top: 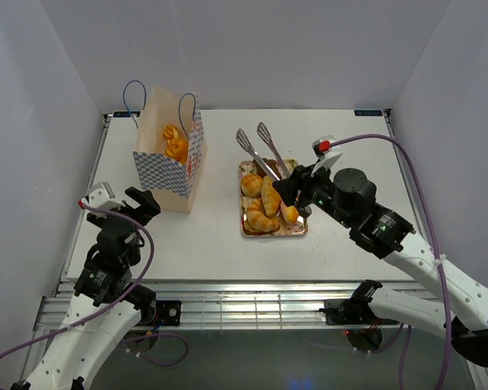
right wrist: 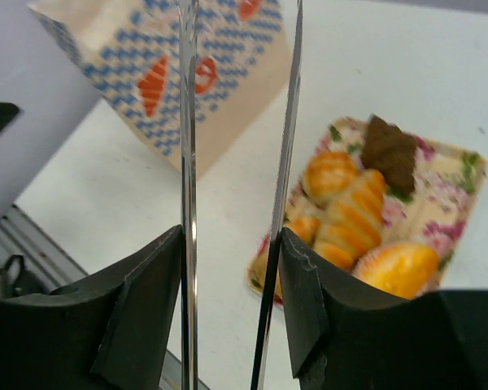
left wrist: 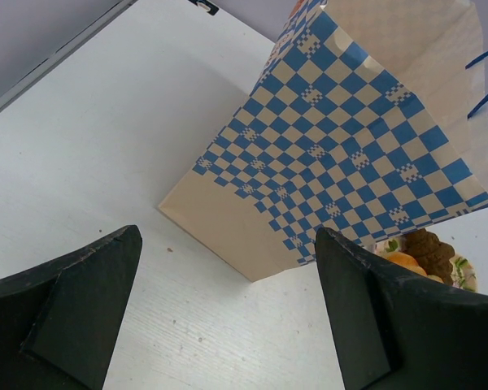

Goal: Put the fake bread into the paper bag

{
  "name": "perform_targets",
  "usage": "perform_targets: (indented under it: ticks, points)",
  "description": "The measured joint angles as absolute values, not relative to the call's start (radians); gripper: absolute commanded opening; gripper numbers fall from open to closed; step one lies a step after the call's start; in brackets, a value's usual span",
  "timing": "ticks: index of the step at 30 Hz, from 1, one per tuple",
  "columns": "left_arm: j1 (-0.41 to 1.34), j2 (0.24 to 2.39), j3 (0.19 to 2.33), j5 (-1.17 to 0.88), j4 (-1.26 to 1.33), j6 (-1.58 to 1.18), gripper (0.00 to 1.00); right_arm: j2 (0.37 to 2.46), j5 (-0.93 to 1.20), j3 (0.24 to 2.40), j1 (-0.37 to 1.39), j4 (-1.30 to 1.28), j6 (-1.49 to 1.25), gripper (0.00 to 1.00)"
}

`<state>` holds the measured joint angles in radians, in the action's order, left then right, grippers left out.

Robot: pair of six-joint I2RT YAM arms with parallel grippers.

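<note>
The paper bag stands upright at the left of the table, and a golden fake bread shows inside it. Several more fake breads lie on a floral tray; a dark brown piece sits at its far end. My right gripper hovers over the tray, part open around the two arms of metal tongs. The tongs' tips are spread with nothing between them. My left gripper is open and holds nothing, just in front of the bag's checkered side.
The tray sits to the right of the bag with a strip of white table between them. The table's near edge and metal rail run just behind both arms. Grey walls close in the far and side edges.
</note>
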<state>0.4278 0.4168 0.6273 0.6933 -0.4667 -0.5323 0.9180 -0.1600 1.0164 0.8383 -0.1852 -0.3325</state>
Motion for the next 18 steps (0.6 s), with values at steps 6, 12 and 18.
perform_targets:
  ticks: [6, 12, 18]
  points:
    - [0.428, 0.421, 0.627, 0.688, -0.467, -0.531, 0.98, 0.83, -0.315, 0.821, 0.828, -0.368, -0.387, 0.55]
    - [0.428, 0.423, 0.627, 0.676, -0.466, -0.527, 0.98, 0.645, -0.4, 0.63, 0.824, -0.538, -0.472, 0.55]
    - [0.428, 0.424, 0.627, 0.669, -0.466, -0.523, 0.98, 0.569, -0.416, 0.584, 0.819, -0.592, -0.548, 0.54]
